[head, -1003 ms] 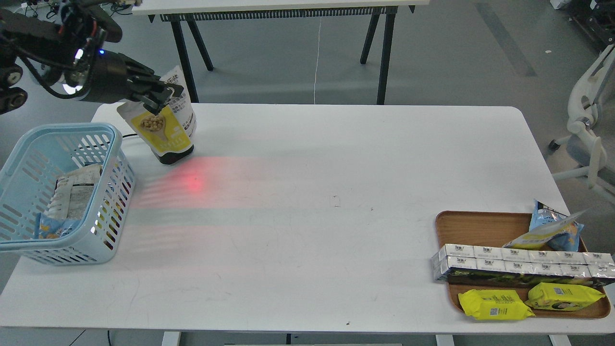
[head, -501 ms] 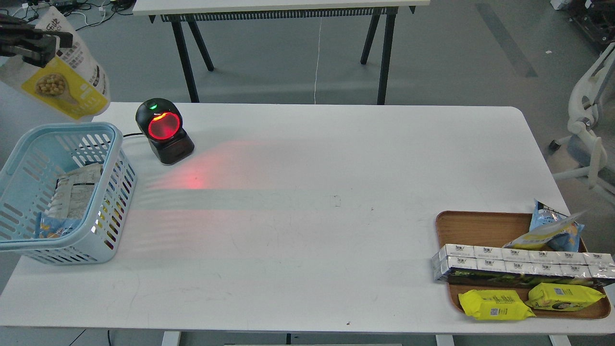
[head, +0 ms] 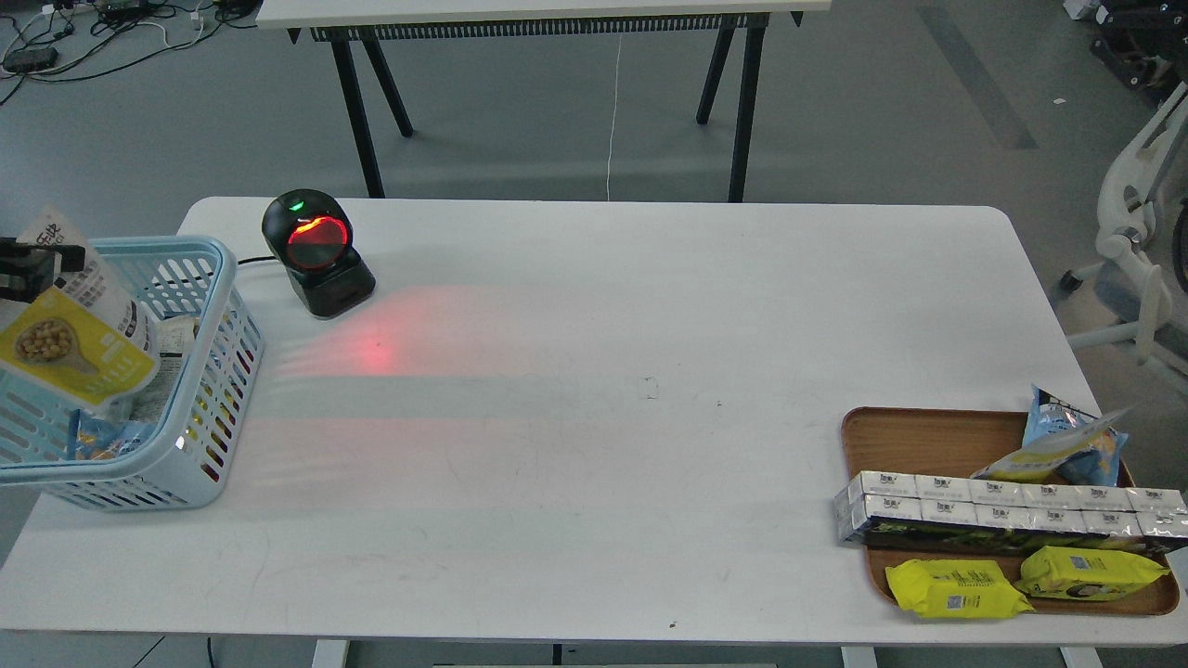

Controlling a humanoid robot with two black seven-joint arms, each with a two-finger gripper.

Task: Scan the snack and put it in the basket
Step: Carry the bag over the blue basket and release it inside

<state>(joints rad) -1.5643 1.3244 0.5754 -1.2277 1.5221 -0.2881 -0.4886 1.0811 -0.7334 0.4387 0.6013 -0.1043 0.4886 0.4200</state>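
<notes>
The snack [head: 70, 339], a yellow and white pouch with round beige pieces pictured, hangs tilted over the left part of the light blue basket [head: 200, 436], its lower end inside the rim. My left gripper [head: 32, 269] shows only as black fingertips at the left edge of the view, shut on the pouch's upper part. The rest of the left arm is out of view. Other packs [head: 111, 436] lie in the basket under the pouch. My right gripper is partly in view at the top right corner.
A black barcode scanner [head: 317, 250] with a red glowing window stands at the table's back left and casts red light on the table. A brown wooden tray [head: 928, 431] at front right holds yellow packs [head: 956, 587], a blue-and-yellow bag [head: 1067, 445] and grey boxes [head: 1002, 515].
My left gripper carried the pouch from in front of the scanner up and to the left, then down over the basket. The scanner is now uncovered.
</notes>
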